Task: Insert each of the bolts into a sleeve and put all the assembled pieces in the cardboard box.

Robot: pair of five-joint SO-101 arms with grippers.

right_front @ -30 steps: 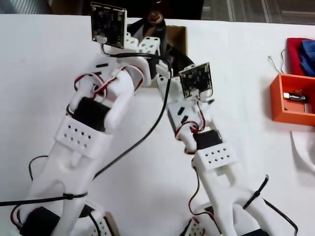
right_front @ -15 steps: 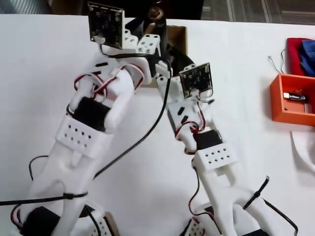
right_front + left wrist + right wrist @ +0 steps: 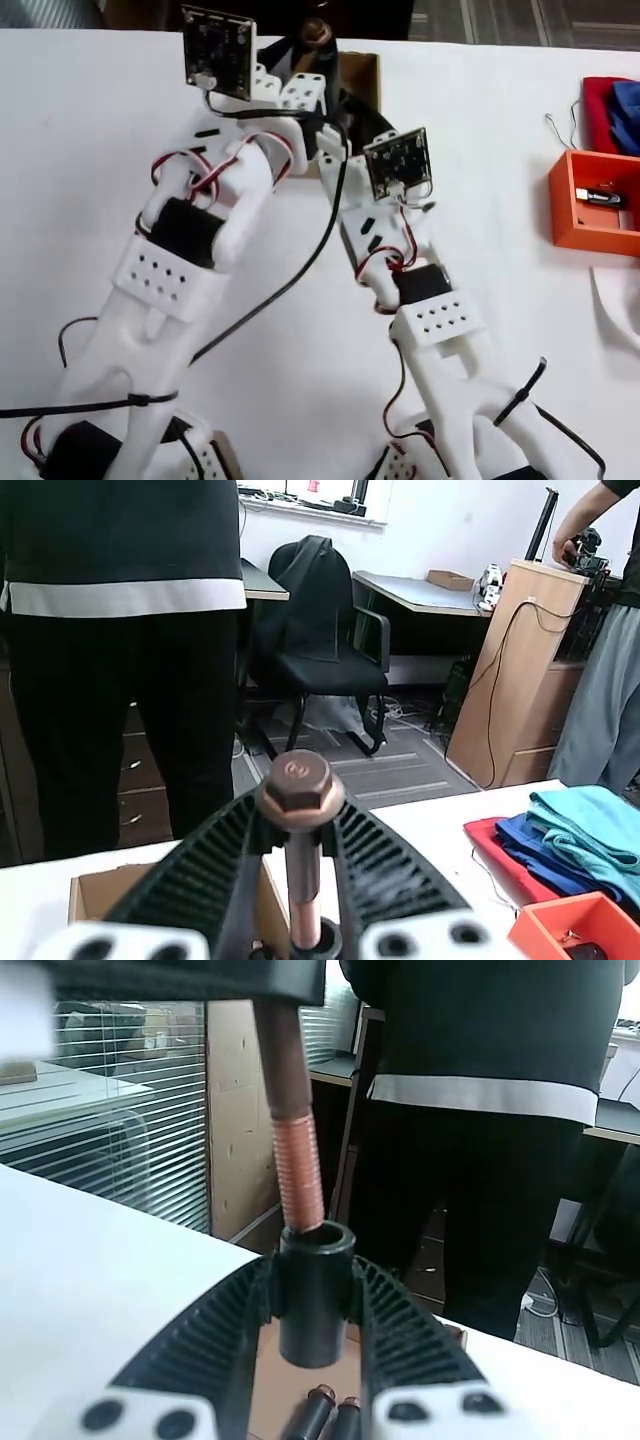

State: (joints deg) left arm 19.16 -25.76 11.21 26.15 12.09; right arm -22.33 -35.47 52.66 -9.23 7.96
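Grippers first: left gripper [image 3: 300, 830] was closed on the bolt [image 3: 302, 785] just under the hex head, shank hanging down, which left the threaded end free for entry. Right gripper [image 3: 315, 1285] was closed around the wall of the black sleeve [image 3: 316, 1305], holding it upright with the bore facing up, so the mouth was unobstructed. Bolt tip sat just inside the sleeve's mouth, with most of the thread above the rim. My read: insertion was started, not seated. Shank looked slightly off the sleeve axis in the right wrist view, so binding at the rim was the likely risk; next move probably needed a straight push down with the sleeve held firm. Both parts were held directly over the cardboard box [image 3: 362, 75] at the far side of the table [image 3: 100, 120], presumably so the finished piece could drop straight in on release. Two assembled pieces [image 3: 325, 1410] already lay side by side on the box floor under the sleeve. Orange tray [image 3: 590, 205] and folded cloths [image 3: 560, 830] sat well apart on the right arm's side, not involved.
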